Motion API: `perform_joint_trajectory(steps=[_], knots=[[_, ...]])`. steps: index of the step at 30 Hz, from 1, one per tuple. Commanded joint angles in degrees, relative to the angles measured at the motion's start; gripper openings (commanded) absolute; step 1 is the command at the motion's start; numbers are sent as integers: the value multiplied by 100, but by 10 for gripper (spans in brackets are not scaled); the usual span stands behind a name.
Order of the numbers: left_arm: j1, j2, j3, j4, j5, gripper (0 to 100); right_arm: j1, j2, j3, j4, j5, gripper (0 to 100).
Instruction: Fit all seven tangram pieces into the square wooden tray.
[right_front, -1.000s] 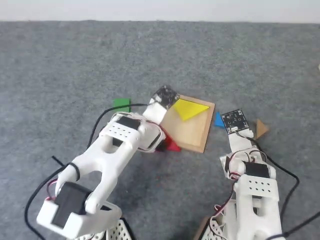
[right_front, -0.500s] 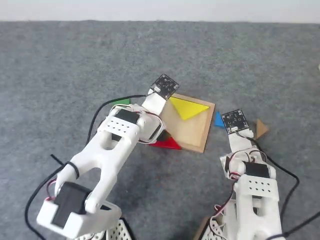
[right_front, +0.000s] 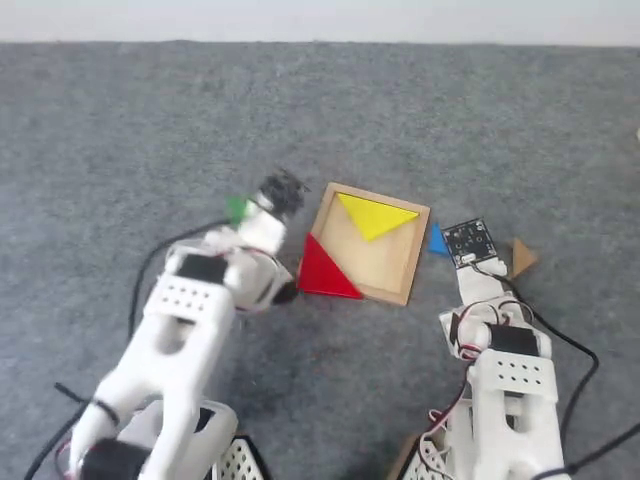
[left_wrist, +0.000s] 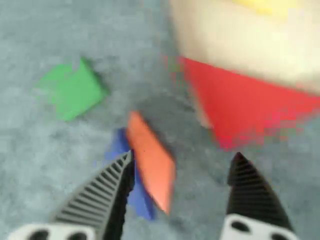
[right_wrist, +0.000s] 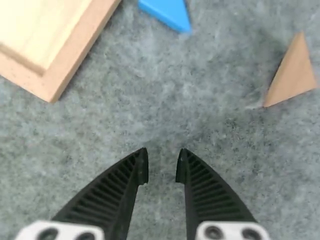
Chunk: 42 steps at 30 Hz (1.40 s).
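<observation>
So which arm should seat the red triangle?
Left, probably: the left end effector, open, hovers beside the red triangular piece overlapping the square wooden tray; the right end effector sits to the right of the tray.

Bright, soft, even light throughout; shadows faint and diffuse

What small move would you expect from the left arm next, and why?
Probably lowering its open left fingers around the orange piece: it lies on the carpet between them, overlapping a blue piece, outside the tray.
</observation>
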Motion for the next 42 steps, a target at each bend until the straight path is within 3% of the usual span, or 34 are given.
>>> perform_joint_trajectory(steps=[1,7,20,34,42], knots=[[818,-607,48,607,-229,290,-180,-119,-35,-110,-53,102],[1363,97,-215,431,-211,290,-171,-119,-35,-84,-44,102],[1398,2901,-2580,255,-35,290,-207,-119,-35,-66,-35,102],[1407,4615,-4708,290,-26,290,-215,-119,-35,-75,-44,102],[1116,5081,-5868,290,475,273,-215,-119,-18,-75,-53,102]])
